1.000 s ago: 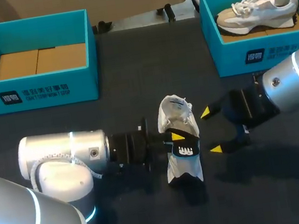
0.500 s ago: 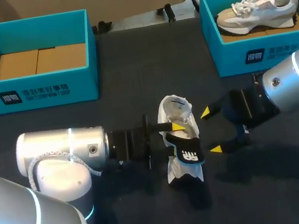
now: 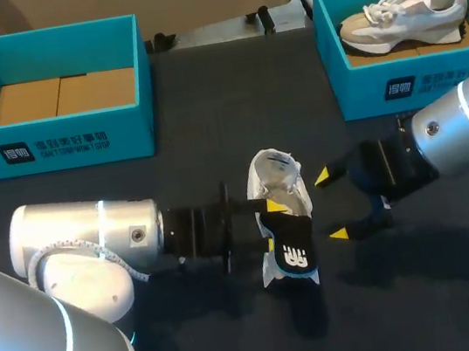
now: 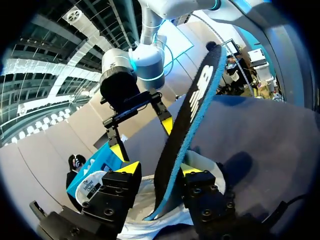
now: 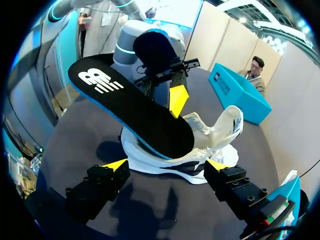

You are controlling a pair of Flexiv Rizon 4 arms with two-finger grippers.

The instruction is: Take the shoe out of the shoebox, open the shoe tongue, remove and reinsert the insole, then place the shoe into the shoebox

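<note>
While the left gripper point(image 3: 272, 225) pinches its black insole point(image 3: 295, 255), a white shoe point(image 3: 274, 174) sits mid-bench point(image 3: 207, 109), nearer the front edge. Left wrist view: the insole rises steeply between those fingers. Right wrist view: the right gripper point(image 5: 166, 164), fingers spread, has the shoe just ahead.

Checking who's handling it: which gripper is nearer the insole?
Left. The left gripper is right at the insole, over the shoe. The right gripper, open, is apart on the shoe's other side.
</note>
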